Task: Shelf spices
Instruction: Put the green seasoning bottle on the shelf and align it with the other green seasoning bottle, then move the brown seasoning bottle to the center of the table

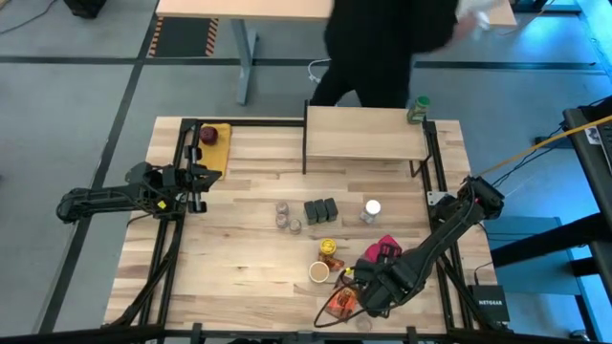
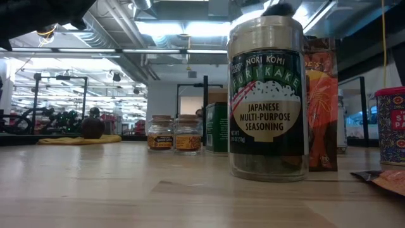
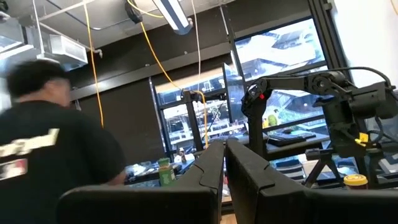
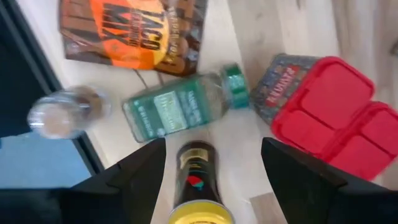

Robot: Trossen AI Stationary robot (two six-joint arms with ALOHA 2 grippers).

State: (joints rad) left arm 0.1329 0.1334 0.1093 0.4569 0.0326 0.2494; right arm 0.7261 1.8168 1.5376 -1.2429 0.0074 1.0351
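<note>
Overhead view, table-level view, two wrist views

**Wood, glass, plastic and foil on the table**

The tabletop (image 1: 239,248) is pale wood in jointed planks, smooth with a soft sheen. The shelf (image 1: 363,134) has a matt pale wood board on a thin black metal frame.

Just in front of the low camera, the furikake jar (image 2: 267,101) is clear glass — glossy, with a printed paper label and a shiny metallic cap. Behind it stands an orange packet (image 2: 321,104) of glossy printed foil. Left of the furikake jar, two small glass jars (image 2: 174,133) carry matt tan lids.

In the right wrist view, the red boxes (image 4: 323,106) have smooth plastic lids; beside them lies a clear jar with a green lid (image 4: 186,109).
</note>
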